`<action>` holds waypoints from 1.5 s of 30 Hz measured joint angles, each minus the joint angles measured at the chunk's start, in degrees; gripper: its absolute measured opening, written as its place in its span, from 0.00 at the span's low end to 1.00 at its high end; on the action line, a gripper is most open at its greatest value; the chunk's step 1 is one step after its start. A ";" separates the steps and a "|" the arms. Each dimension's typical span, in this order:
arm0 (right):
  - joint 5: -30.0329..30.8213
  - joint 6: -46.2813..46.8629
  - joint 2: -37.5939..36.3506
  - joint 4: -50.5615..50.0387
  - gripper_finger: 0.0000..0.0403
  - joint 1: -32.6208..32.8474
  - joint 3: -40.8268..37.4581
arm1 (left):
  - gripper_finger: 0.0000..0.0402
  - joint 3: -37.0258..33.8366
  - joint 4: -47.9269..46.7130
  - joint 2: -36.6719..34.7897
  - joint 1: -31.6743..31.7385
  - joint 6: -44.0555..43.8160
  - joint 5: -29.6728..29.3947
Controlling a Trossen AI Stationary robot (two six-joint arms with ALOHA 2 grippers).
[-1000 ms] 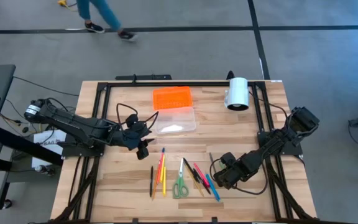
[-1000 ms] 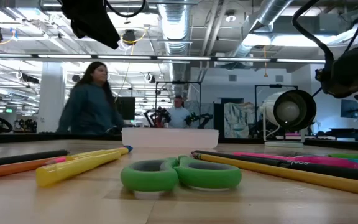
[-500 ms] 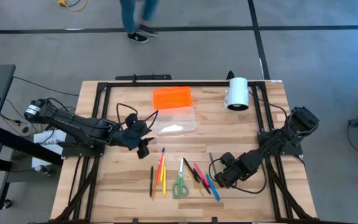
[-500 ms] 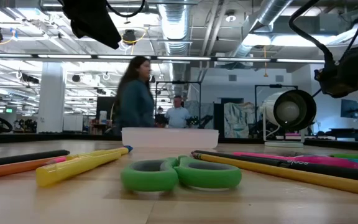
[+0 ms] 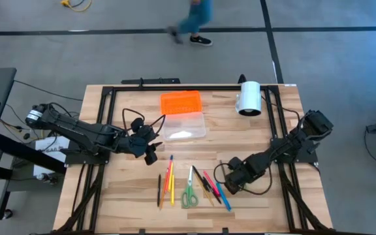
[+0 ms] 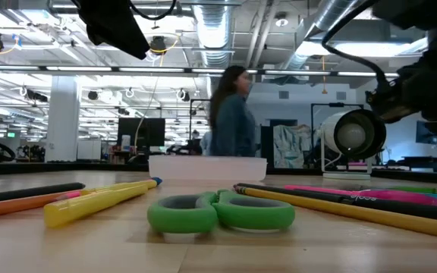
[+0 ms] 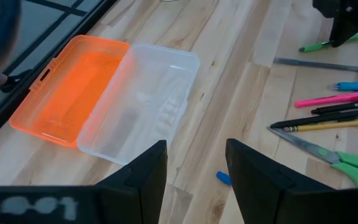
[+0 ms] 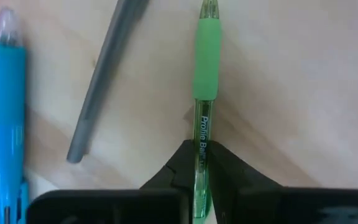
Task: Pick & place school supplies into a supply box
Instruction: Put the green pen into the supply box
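The right pincer [image 8: 199,163] has its 2 fingers pinched shut on the green pen [image 8: 204,68], whose long axis runs straight ahead from them; the supply box [image 5: 183,115] lies well off, nearer the part-open, empty left pincer [image 7: 194,163].

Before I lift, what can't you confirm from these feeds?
- High view: green pen hidden under right claw.
- Right wrist view: thin green pen pinched; its rear end cut off by the claw.
- Low view: clear plastic box interior hidden by its wall.
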 joint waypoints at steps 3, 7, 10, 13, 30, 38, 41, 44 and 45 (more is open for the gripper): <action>0.54 -2.69 0.00 -0.19 0.01 -1.21 -0.02 | 0.39 0.00 0.00 0.00 0.01 -0.57 0.00; 1.04 -4.01 0.00 -0.18 0.02 -1.76 -0.02 | 0.39 0.00 0.00 0.00 0.01 -0.57 0.00; 1.13 -5.20 -0.52 0.17 0.02 -1.69 -0.24 | 0.39 0.00 0.00 0.00 0.00 -0.57 -0.02; 1.82 -5.41 -1.82 0.36 0.01 -1.42 -0.29 | 0.39 0.00 -0.02 0.00 0.00 -0.57 -0.15; 11.52 -9.46 -14.96 1.33 0.01 -4.18 -0.32 | 0.39 0.00 -0.09 0.00 0.01 -0.55 -1.92; 12.98 -15.54 -19.94 3.22 0.01 -8.64 -0.24 | 0.39 0.00 -0.11 0.00 0.01 -0.98 -1.86; 12.96 -18.85 -20.90 4.54 0.01 -10.22 -0.23 | 0.39 0.00 -0.11 0.00 0.01 -1.01 -1.86; 12.60 -23.58 -21.49 6.93 0.01 -12.31 -0.22 | 0.38 0.00 -0.13 0.00 0.00 -1.05 -1.86; 12.34 -25.34 -21.57 8.09 0.01 -13.22 -0.22 | 0.38 0.00 -0.13 0.00 0.01 -1.13 -1.84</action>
